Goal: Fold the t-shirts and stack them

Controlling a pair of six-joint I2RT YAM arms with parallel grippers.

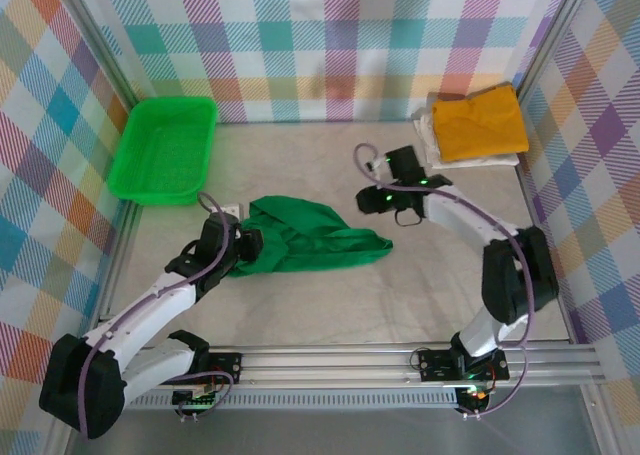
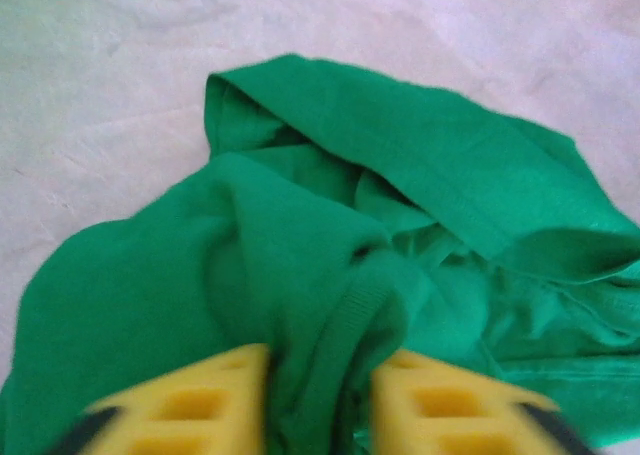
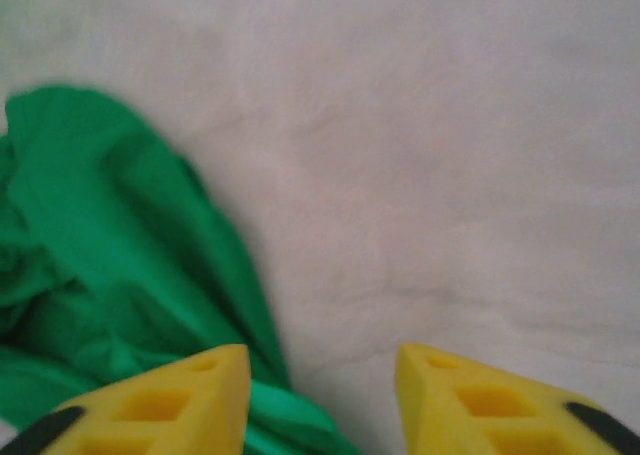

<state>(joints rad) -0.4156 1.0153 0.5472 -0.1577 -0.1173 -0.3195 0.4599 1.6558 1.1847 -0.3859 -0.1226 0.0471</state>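
The dark green t-shirt (image 1: 318,237) lies crumpled in the middle of the table. My left gripper (image 1: 243,245) is at its left end, partly open around a bunched fold of the green cloth (image 2: 330,375) that passes between the yellow fingers (image 2: 200,405). My right gripper (image 1: 375,203) hangs open just past the shirt's right edge (image 3: 120,275), bare table between its fingers (image 3: 470,400). At the back right, the mustard yellow t-shirt (image 1: 480,123) lies folded on top of the white t-shirt (image 1: 432,147).
A bright green mesh basket (image 1: 165,147) stands at the back left. Checkered walls close in the table on three sides. An aluminium rail (image 1: 400,360) runs along the near edge by the arm bases.
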